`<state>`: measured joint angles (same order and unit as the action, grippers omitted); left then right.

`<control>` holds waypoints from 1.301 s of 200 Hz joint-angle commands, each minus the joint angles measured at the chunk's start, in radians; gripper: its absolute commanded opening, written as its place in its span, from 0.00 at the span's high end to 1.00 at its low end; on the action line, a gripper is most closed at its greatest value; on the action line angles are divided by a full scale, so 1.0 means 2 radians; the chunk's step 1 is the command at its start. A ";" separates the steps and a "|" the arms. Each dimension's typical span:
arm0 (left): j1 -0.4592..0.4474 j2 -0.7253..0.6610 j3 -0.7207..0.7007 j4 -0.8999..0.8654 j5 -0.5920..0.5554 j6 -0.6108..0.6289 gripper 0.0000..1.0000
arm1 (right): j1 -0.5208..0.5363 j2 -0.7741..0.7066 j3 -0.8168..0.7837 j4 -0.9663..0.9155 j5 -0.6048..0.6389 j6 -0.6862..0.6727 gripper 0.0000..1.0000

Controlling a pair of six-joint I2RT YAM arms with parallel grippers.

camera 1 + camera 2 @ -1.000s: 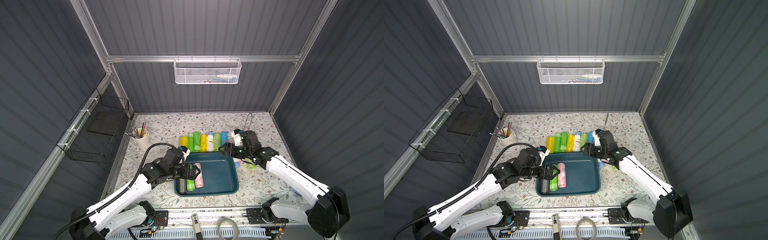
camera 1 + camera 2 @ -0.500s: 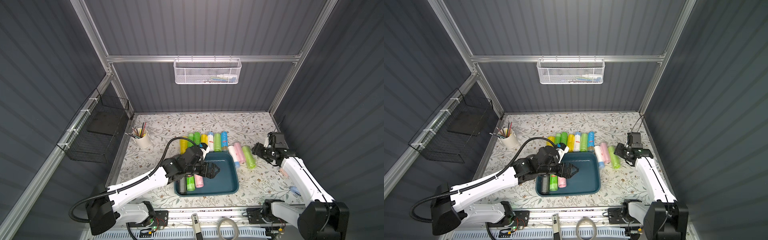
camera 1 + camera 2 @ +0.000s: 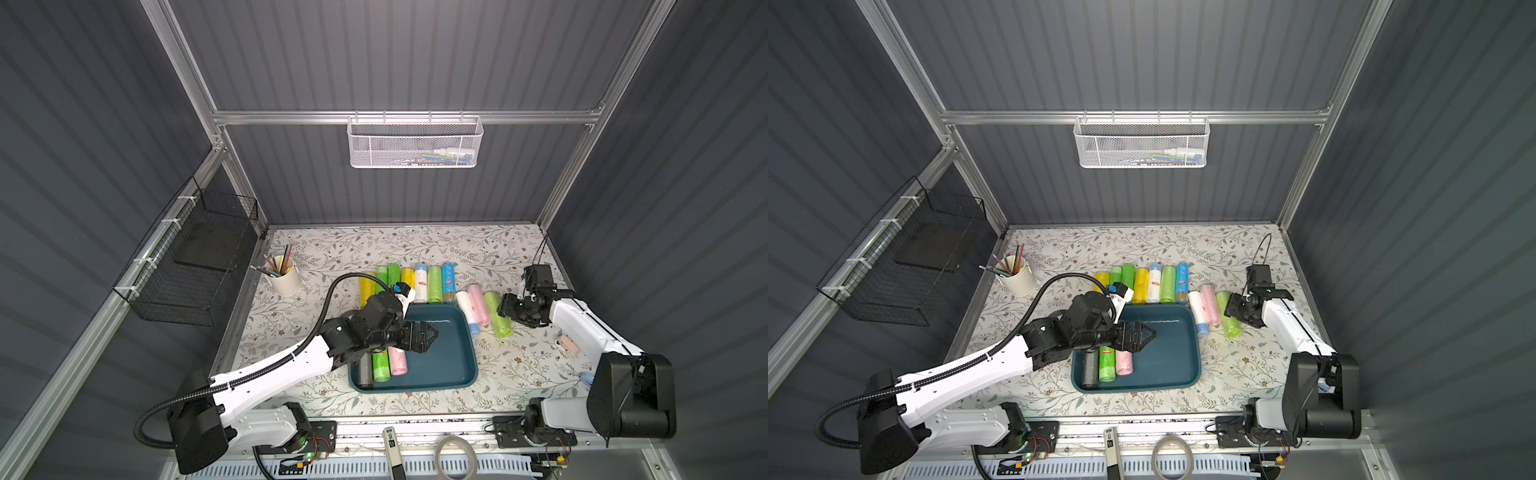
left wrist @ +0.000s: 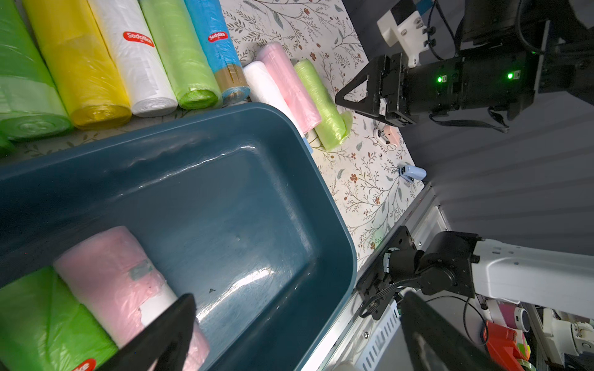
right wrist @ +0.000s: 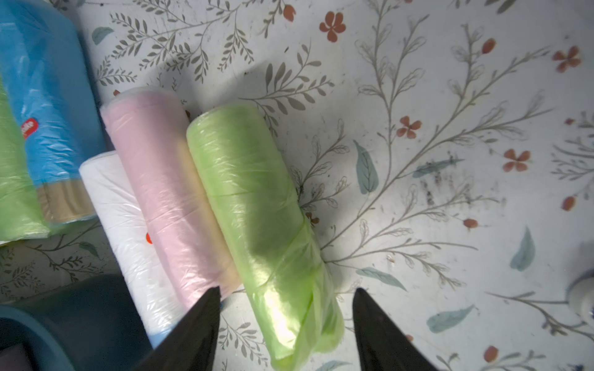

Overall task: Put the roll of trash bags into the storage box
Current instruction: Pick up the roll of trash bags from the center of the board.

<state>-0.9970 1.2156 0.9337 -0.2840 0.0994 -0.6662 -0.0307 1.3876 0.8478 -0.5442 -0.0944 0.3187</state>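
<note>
Floral desk (image 3: 332, 249): left gripper (image 3: 432, 332) agape over storage box (image 3: 451, 359), masking boxed rolls (image 3: 381, 370); right gripper (image 5: 286, 292) apart astride green roll (image 5: 257, 199), contact unclear.

Red oval label (image 4: 139, 39) reading "Sodalike" on white roll (image 4: 128, 70), same "Sodalike" mark on blue roll (image 4: 210, 57), both at 12 o'clock of storage box (image 4: 205, 119).

Left hand (image 3: 433, 332) now farther across the storage box (image 3: 453, 357), right hand (image 3: 503, 308) shifted from back row (image 3: 415, 282) to beside green roll (image 3: 503, 330)
</note>
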 commanded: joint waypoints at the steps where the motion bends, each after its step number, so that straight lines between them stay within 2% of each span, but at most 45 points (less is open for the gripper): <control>1: 0.000 -0.008 -0.008 -0.002 -0.004 -0.004 0.00 | -0.001 0.028 0.017 0.004 -0.009 -0.015 0.34; 94: 0.000 -0.001 -0.007 -0.011 -0.007 -0.004 0.00 | -0.001 0.092 0.041 0.019 -0.026 -0.025 0.34; 163: 0.000 0.003 -0.001 -0.021 -0.010 -0.005 0.00 | -0.002 0.119 0.050 0.023 -0.017 -0.028 0.35; 212: 0.000 -0.008 -0.016 -0.014 -0.013 -0.007 0.00 | -0.002 0.138 0.065 0.017 -0.002 -0.037 0.45; 260: 0.000 0.008 -0.006 -0.018 -0.010 0.003 0.00 | -0.002 0.135 0.062 0.018 0.002 -0.040 0.59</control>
<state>-0.9970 1.2179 0.9100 -0.3019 0.0784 -0.6666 -0.0311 1.6463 0.9657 -0.4927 -0.1226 0.2497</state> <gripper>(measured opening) 0.997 0.437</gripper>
